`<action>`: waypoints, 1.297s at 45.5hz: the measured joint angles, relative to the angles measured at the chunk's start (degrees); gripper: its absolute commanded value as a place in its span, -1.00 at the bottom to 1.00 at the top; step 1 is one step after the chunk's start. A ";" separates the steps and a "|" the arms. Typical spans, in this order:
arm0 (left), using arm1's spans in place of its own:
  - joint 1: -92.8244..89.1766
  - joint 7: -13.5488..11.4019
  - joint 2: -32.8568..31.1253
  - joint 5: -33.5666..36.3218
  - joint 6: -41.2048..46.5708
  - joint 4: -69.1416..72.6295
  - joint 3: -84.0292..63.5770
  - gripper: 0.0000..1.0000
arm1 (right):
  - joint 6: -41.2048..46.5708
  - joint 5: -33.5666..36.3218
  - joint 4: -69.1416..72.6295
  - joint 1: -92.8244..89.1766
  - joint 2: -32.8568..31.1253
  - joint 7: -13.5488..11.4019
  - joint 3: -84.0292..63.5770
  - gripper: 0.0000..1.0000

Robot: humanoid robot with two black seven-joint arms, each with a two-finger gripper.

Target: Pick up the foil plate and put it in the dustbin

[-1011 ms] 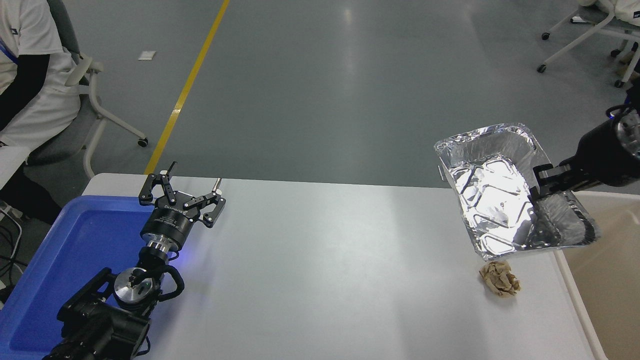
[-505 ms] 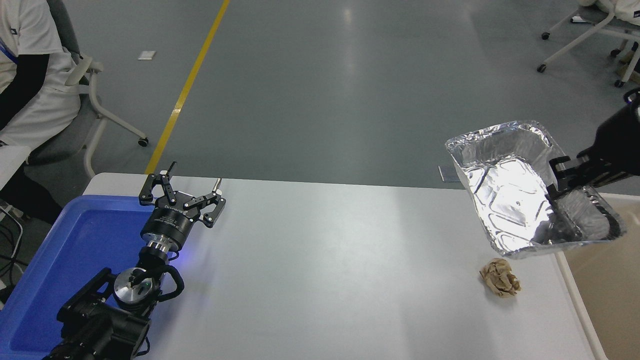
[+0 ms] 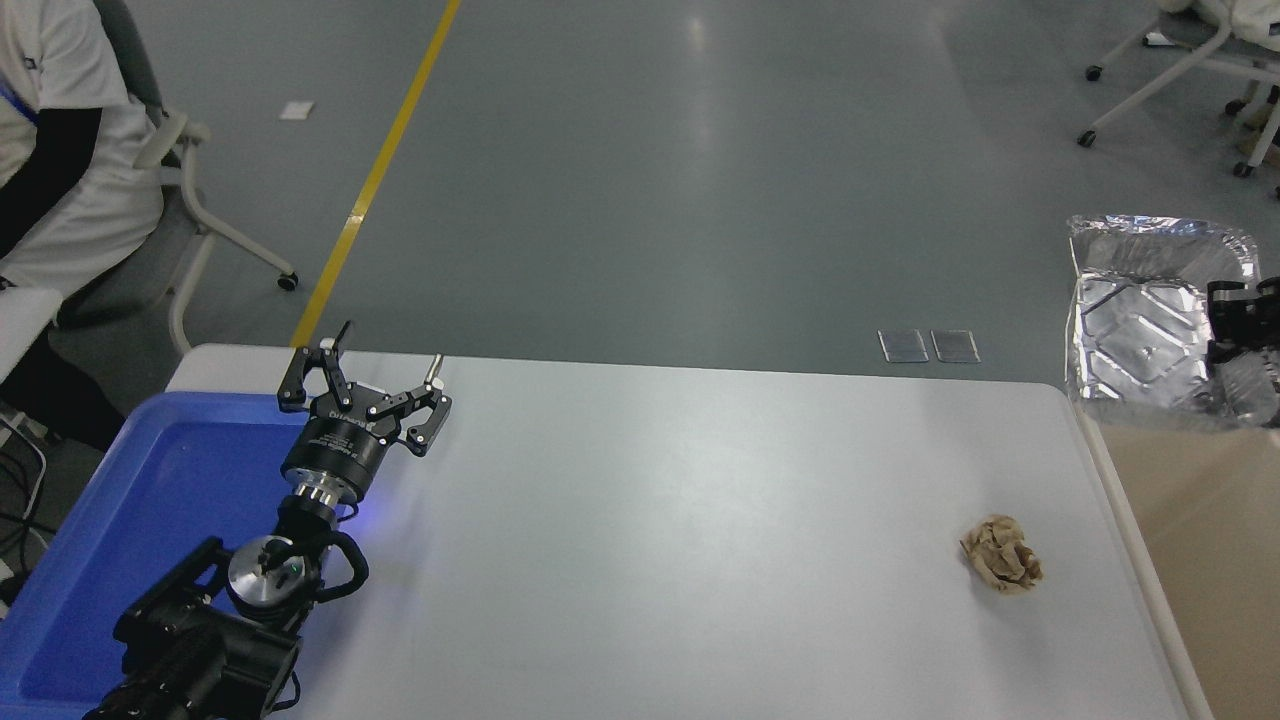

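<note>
**Foil plate carried right, now above the dustbin**

Grey floor with a yellow line stretches beyond the white worktop (image 3: 640, 520), and a seated person (image 3: 60, 170) occupies the far left corner. Since half a second ago the foil plate (image 3: 1140, 330) has travelled further right and slightly away, leaving the worktop's right end and now hanging above the far part of the dustbin (image 3: 1200, 560), whose white rim runs just beside the worktop's right edge. The plate has also turned, showing its ridged bottom more squarely to the camera. The right arm has withdrawn almost out of the picture; only the right tool (image 3: 1240, 330) shows at the right edge, pinching the plate's right rim, so the plate extends leftward from it. Two small floor markings, earlier hidden behind the plate, are now exposed.

Unchanged: the crumpled brown paper ball (image 3: 1001, 567) sits on the near right of the worktop, well below and left of the plate. The left tool (image 3: 365, 385) stays parked at the left, fingers spread, over the edge of the blue tray (image 3: 120, 540).
</note>
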 measured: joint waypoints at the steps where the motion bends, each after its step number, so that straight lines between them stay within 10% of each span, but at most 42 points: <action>1: 0.01 0.02 -0.01 0.02 0.00 0.00 0.00 0.98 | -0.01 0.47 -1.54 -1.21 0.05 0.00 0.37 -1.00; 30: 0.00 0.02 0.00 0.01 0.00 0.00 0.00 0.98 | -24.06 8.30 -24.96 -38.73 6.15 -10.19 21.84 -1.00; 48: 0.00 0.02 0.00 0.01 0.00 0.00 0.00 0.98 | -31.46 8.67 -26.19 -48.77 10.18 -11.88 29.78 -1.00; 59: 0.00 0.02 0.00 0.01 0.00 0.00 0.00 0.98 | -34.75 8.69 -26.34 -50.59 11.70 -12.11 31.69 0.72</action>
